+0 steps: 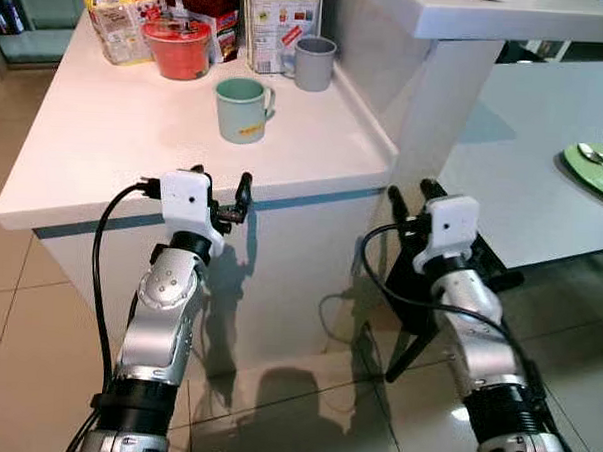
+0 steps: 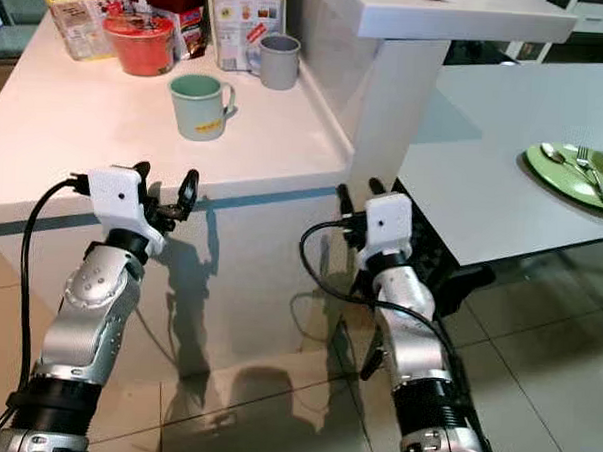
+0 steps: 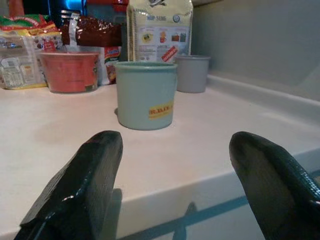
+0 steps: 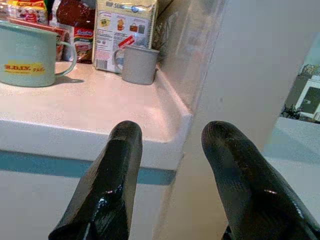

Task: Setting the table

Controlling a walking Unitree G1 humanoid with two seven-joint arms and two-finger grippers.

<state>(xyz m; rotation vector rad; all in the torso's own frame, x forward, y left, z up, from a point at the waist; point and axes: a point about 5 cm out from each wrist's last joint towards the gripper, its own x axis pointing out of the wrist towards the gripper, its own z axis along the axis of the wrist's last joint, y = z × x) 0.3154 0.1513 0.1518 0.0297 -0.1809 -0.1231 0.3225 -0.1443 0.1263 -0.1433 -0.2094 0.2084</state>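
A pale green mug (image 1: 242,108) with a yellow label stands on the white counter (image 1: 105,137), handle to the right. Behind it a grey mug (image 1: 314,63) sits near the counter's right wall. My left gripper (image 1: 221,182) hovers open at the counter's front edge, level with the top and pointing at the green mug (image 3: 145,95), a short way from it. My right gripper (image 1: 411,194) is open too, just in front of the counter's right front corner, with nothing between its fingers (image 4: 112,175). On the grey dining table (image 1: 524,166) to the right lies a green plate (image 2: 549,175) with a spoon and fork (image 2: 574,163).
A red bowl (image 1: 179,48), noodle packets (image 1: 121,13) and a cereal box (image 1: 275,20) line the back of the counter. A white pillar (image 1: 427,101) separates the counter from the table. Tiled floor lies below and to the left.
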